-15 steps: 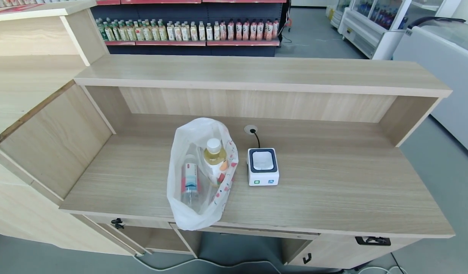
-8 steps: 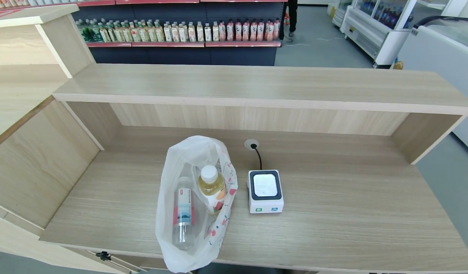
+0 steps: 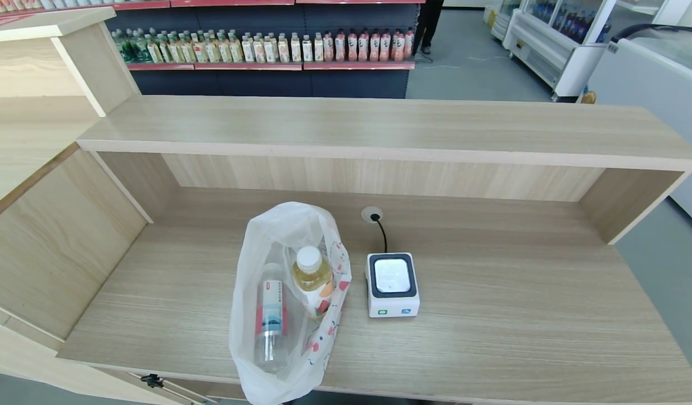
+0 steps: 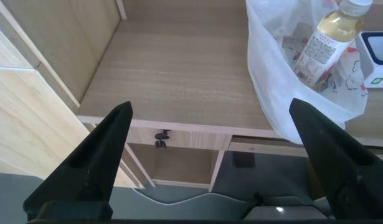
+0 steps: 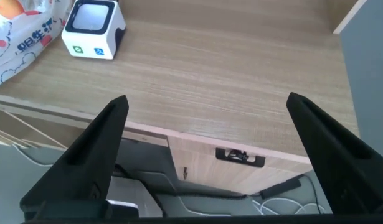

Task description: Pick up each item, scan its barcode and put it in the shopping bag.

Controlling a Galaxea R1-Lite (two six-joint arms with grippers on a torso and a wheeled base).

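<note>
While left claw (image 4: 207,163) and right claw (image 5: 203,163) are seen released, the shopping bag (image 3: 243,315) is pictured at the scanner's (image 3: 393,284) nine o'clock.

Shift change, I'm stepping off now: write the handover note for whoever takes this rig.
Left claw: open, empty, held off the front edge of the counter near the shopping bag.
Right claw: open, empty, off the same edge on the side of the scanner.
Things: bag on the counter, its bottom overhanging the front edge; scanner beside it on the robot's right.
Done: water bottle and yellow drink bottle are in the bag.
Left: probably nothing to bag; whether both were scanned cannot be seen, so confirm.
</note>
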